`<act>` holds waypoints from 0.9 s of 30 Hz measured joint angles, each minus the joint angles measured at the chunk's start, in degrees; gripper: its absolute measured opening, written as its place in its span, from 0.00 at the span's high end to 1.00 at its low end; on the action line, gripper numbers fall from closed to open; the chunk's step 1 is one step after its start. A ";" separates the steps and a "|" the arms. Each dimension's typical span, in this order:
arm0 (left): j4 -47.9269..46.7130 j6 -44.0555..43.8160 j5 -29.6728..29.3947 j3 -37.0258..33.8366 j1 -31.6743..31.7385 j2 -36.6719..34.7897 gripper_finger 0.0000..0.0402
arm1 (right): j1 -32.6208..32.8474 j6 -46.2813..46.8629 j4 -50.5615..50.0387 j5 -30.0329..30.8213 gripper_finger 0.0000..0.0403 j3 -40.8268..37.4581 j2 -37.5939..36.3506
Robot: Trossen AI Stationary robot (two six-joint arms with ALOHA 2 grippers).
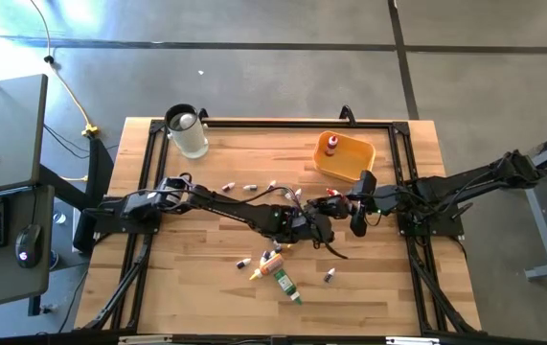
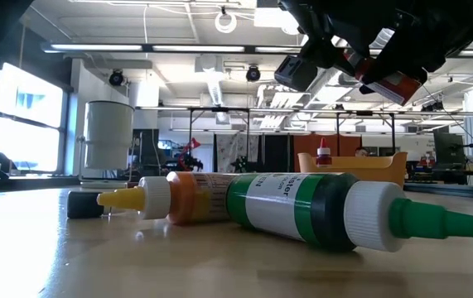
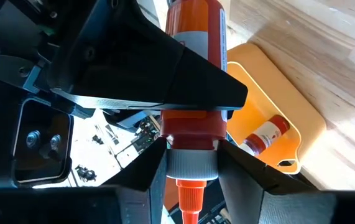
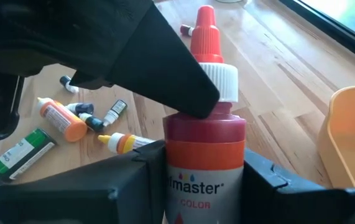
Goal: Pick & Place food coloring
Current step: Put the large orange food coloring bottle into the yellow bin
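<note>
A red food coloring bottle (image 1: 333, 199) with a white cap and an orange label hangs above the table's middle right, near the orange-yellow tray (image 1: 357, 163). My left gripper (image 3: 191, 180) reaches in from the left and is shut on the bottle's cap end. My right gripper (image 4: 203, 186) comes from the right and is shut on its body. Another red bottle (image 1: 331, 146) stands in the tray. Several bottles and vials (image 1: 275, 268) lie on their sides on the table. My left gripper pinches the bottle at its white cap (image 3: 191, 163) between two fingers, coming from the table's left. The nozzle points back along the fingers toward the wrist. The bottle is lifted clear of the table. My right gripper pinches the bottle's body at the orange label (image 4: 203, 171), one finger (image 4: 141, 180) on each side. It comes from the table's right, slanting down. The nozzle (image 4: 205, 28) points away from it, along the fingers. The bottle (image 2: 389, 83) hangs tilted, clear of the table.
A whitish round jar (image 1: 187, 132) stands at the far left corner. A green bottle (image 2: 327, 211) and an orange-yellow one (image 2: 178, 199) lie near the front edge. Small vials (image 1: 249, 189) lie under the left arm. One more vial (image 1: 329, 277) lies toward the near right.
</note>
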 joint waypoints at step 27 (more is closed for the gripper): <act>1.69 -31.27 -35.35 0.19 4.71 -9.15 0.48 | 0.05 1.55 -0.72 16.59 0.68 -0.01 -0.91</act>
